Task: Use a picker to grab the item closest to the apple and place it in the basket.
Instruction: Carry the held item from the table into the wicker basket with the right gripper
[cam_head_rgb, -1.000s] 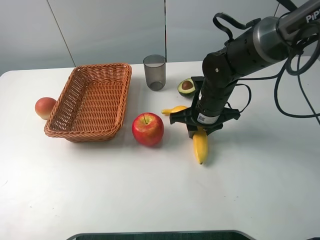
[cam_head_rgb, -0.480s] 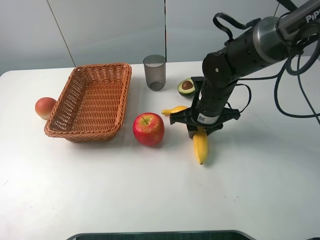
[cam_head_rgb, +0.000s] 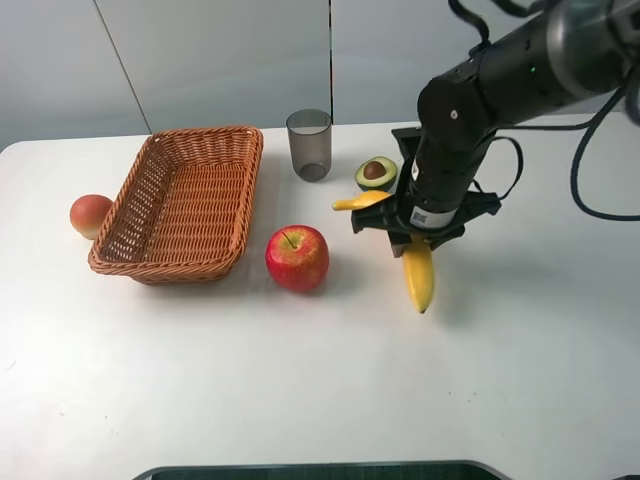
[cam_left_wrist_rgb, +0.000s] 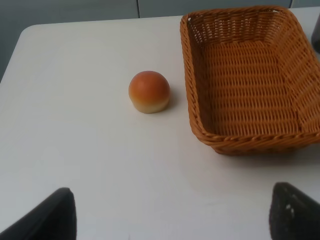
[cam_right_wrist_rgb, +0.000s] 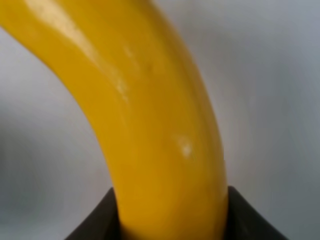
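A yellow banana (cam_head_rgb: 417, 276) hangs off the table to the right of the red apple (cam_head_rgb: 297, 257), with my right gripper (cam_head_rgb: 413, 238) shut on its middle. Close up in the right wrist view, the banana (cam_right_wrist_rgb: 145, 115) fills the frame between the dark fingers (cam_right_wrist_rgb: 100, 220). The woven basket (cam_head_rgb: 150, 262) stands left of the apple, nothing inside it. My left gripper (cam_left_wrist_rgb: 170, 220) stands open over bare table near the basket (cam_left_wrist_rgb: 240, 142), only its two dark fingertips (cam_left_wrist_rgb: 50, 217) showing.
A halved avocado (cam_head_rgb: 376, 173) and a grey cup (cam_head_rgb: 310, 144) sit behind the apple. A round orange-red fruit (cam_head_rgb: 90, 215) lies left of the basket, also in the left wrist view as the orange-red fruit (cam_left_wrist_rgb: 149, 91).
My right gripper has risen and shifted slightly right, lifting the banana off the table. The apple and basket have stayed put.
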